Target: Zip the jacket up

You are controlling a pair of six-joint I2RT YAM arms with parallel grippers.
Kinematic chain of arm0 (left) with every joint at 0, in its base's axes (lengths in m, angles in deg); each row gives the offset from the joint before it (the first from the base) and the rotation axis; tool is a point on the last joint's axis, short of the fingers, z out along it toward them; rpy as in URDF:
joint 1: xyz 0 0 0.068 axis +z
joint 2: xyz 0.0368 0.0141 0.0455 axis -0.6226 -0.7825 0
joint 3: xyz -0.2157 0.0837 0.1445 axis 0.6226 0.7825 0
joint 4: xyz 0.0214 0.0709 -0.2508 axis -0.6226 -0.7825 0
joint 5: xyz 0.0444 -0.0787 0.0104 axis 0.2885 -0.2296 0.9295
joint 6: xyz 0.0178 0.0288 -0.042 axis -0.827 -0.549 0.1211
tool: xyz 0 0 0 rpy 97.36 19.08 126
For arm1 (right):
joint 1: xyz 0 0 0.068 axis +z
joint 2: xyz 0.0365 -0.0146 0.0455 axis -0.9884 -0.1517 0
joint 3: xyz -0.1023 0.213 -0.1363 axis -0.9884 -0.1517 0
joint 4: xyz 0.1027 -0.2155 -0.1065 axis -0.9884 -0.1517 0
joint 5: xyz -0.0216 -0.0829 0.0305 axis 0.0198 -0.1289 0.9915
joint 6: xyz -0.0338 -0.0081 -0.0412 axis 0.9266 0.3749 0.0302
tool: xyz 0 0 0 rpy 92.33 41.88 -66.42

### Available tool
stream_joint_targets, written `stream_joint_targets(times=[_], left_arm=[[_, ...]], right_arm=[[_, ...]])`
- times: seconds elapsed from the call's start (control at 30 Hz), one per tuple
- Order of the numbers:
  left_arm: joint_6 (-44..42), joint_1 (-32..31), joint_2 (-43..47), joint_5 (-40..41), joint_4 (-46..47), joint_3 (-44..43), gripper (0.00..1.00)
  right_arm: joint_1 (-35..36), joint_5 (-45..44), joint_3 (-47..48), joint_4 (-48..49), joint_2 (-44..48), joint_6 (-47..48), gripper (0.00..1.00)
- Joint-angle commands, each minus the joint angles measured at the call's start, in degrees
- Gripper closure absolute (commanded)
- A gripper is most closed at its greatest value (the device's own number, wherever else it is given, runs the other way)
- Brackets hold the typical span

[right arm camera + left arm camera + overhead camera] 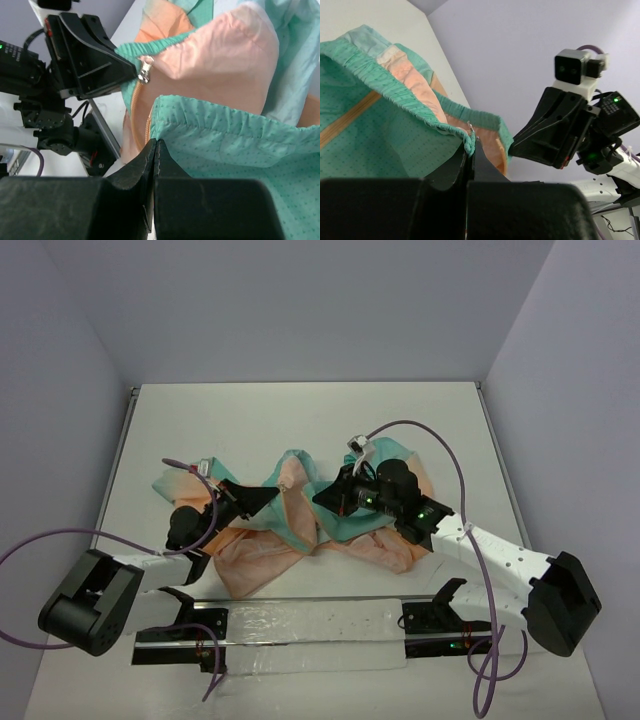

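The jacket, peach-orange and teal-green, lies crumpled across the middle of the table. My left gripper is shut on a teal hem corner of the jacket, lifted off the table, with a small metal zipper piece at the pinched edge. My right gripper is shut on the other teal hem corner, facing the left one a short gap apart. In the right wrist view the silver zipper pull hangs at the left gripper's tip, beside the orange zipper tape.
A clear plastic strip on black clamps lies along the near edge between the arm bases. Grey walls enclose the white table on three sides. Purple cables loop from both arms.
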Motion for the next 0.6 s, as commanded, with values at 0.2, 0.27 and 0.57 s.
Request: stream_joint_targets(times=[0.2,0.27,0.57], left_arm=[[-0.3,-0.2,3.6,1.2,31.5,0.8,1.0],[-0.3,-0.2,4.2,1.3,31.2,0.9,1.0],[-0.2,-0.2,8.6,1.5,28.2,1.2,1.0]], right_arm=[[0.4,4.8,-2.0,12.2,-0.2,-5.1,1.0],[0.4,5.5,-2.4,13.8,-0.2,-5.7,1.0],[0.4,6.5,-3.9,18.5,-2.5,-8.8,1.0]])
